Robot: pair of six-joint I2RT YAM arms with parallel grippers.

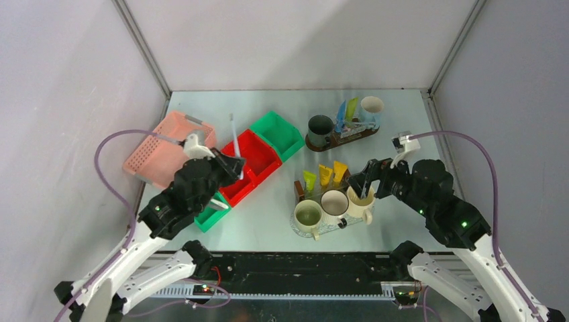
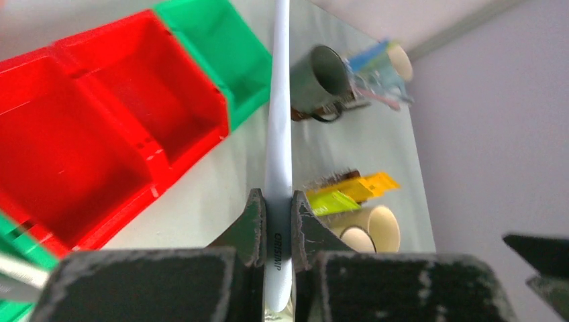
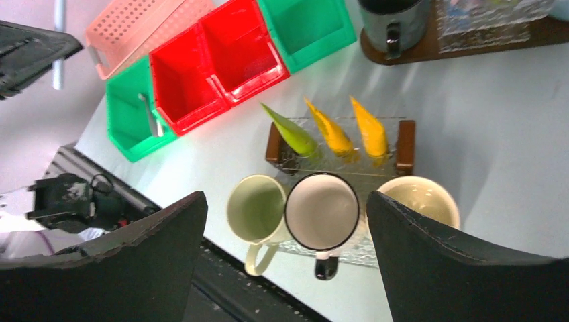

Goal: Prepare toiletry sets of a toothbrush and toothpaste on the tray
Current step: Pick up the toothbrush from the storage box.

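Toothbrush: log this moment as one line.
left gripper: shut on toothbrush over red bins | right gripper: open above mugs | toothbrush not yet placed

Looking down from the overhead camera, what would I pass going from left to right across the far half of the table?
Pink basket → toothbrush held in the left claw → far green bin → dark mug → blue and green tubes → pale blue mug.

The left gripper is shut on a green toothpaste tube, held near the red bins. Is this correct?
Not quite. The left gripper is shut on a white toothbrush, not a green toothpaste tube, as the left wrist view shows. It is held near the red bins, as you say.
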